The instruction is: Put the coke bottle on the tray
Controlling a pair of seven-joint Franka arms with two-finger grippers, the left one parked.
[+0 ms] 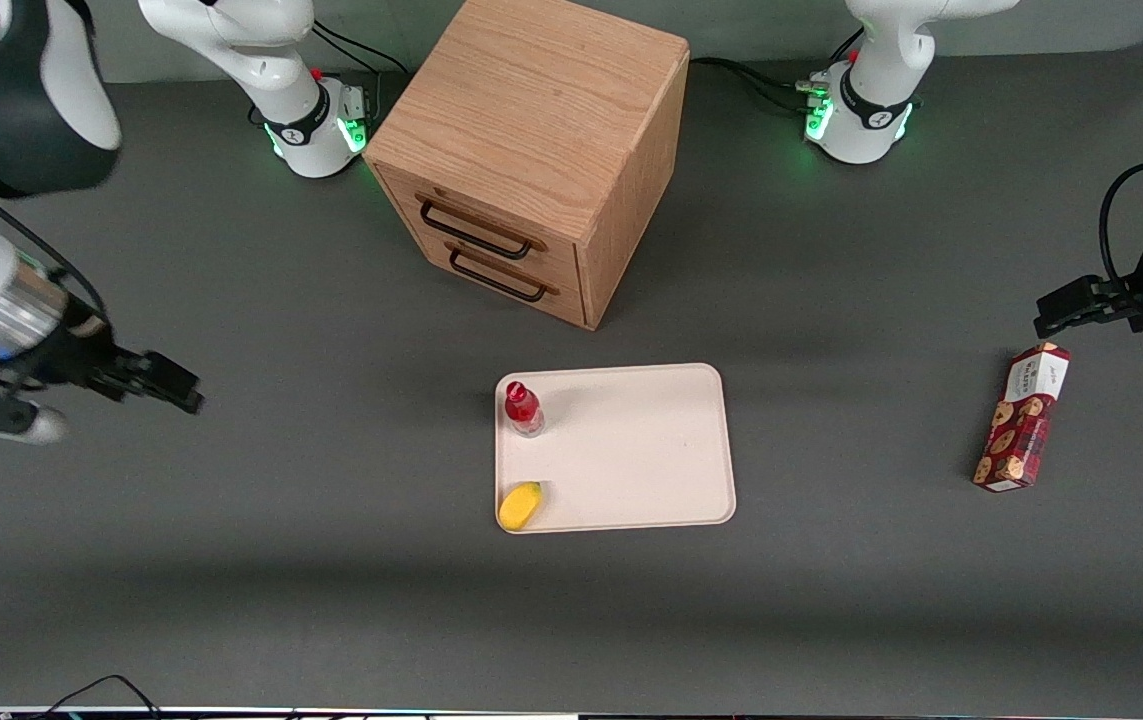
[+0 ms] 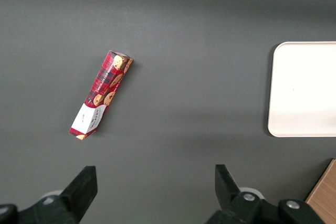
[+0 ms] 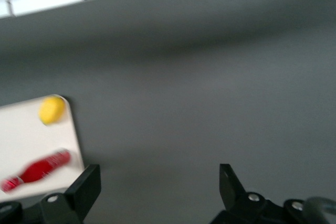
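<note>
The wooden cabinet (image 1: 531, 150) stands farthest from the front camera, its two drawers facing the tray (image 1: 631, 450), which lies flat just nearer. The red cookie box (image 1: 1023, 418) lies well apart, toward the parked arm's end of the table.

The coke bottle (image 1: 523, 409) stands upright on the tray, in the corner nearest the cabinet on the working arm's side, so its long axis runs vertical with the red cap up. Near it, in the tray's corner nearer the front camera, sits the yellow object (image 1: 520, 505) — apart from the bottle, not touching.

The gripper (image 1: 163, 385) hangs over bare table, well apart from the tray toward the working arm's end; its fingers are spread and hold nothing.

Judging by its look, the bottle is light, stiff enough for a firm pinch, smooth and likely slippery — and tall enough to tip. The labelled body below the cap seems the surest hold.
</note>
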